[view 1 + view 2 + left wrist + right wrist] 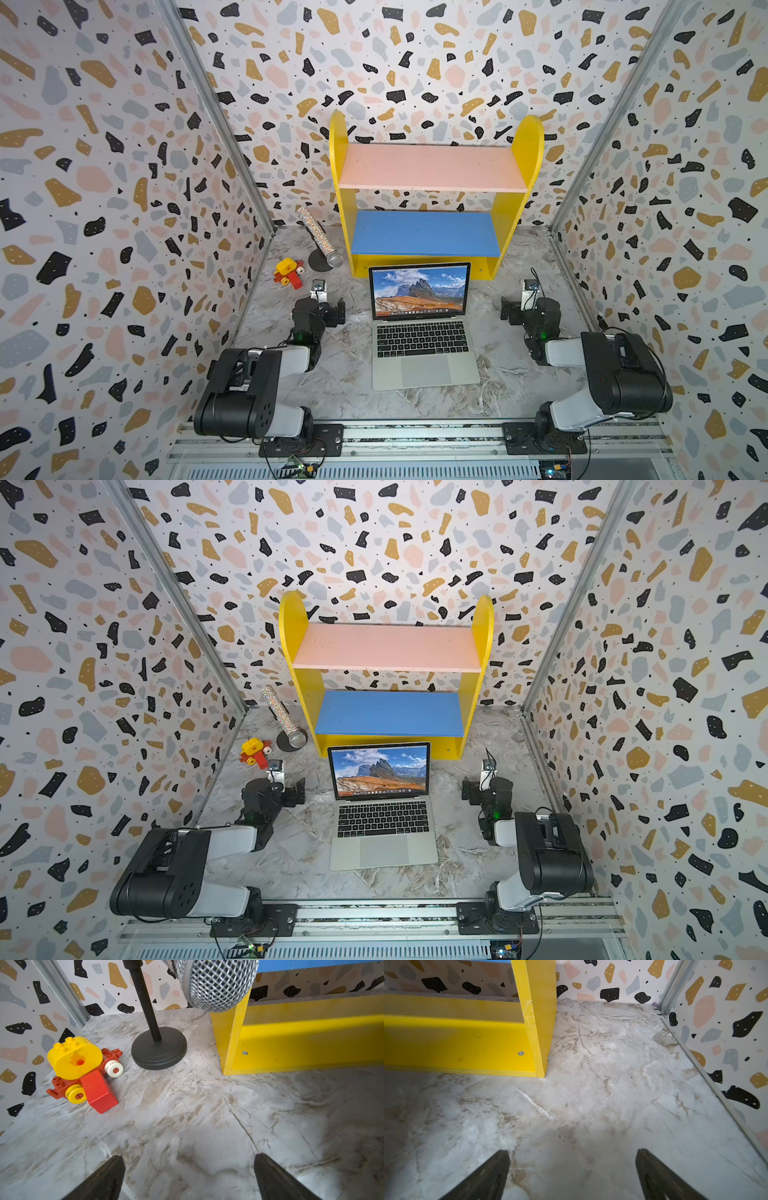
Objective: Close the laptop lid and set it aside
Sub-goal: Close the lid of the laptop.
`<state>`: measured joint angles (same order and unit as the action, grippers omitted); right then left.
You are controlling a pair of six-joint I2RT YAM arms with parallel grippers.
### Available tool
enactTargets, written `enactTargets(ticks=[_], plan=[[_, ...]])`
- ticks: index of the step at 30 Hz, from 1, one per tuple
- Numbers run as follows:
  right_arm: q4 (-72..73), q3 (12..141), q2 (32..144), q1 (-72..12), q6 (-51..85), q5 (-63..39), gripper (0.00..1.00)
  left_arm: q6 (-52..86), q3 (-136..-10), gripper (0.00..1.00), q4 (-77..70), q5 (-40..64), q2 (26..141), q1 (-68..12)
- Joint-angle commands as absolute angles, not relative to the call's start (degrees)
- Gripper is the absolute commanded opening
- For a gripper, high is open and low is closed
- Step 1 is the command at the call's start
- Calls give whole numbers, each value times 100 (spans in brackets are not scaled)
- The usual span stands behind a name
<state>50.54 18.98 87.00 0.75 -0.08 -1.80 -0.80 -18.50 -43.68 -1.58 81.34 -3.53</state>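
The yellow shelf unit (517, 216) stands at the back. Just before it the laptop (424, 365) sits on the table (519, 374), the laptop lid (419, 291) raised and the screen lit. The left gripper (189, 1157) and the right gripper (572, 1151) flank it, jaws spread wide, grasping nothing. The left wrist view cuts off the microphone (216, 982) head.

Light was bright and even from above, throwing only soft shadows on the worktop (340, 374) in front of the shelf (432, 166). Both top views bowed the walls (104, 166) outward toward their edges. In the wrist views the worktop nearest the lens was blurred, with a pale sheen.
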Motion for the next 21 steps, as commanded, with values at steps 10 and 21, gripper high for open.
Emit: enactTargets(ticks=[10, 21], plan=[[5047, 2017, 8664, 130, -33, -282, 100, -124, -1931, 100, -4525, 100, 8086, -273], [4457, 1937, 7752, 156, -2, -358, 100, -89, -1879, 100, -4417, 805, 7719, -12]])
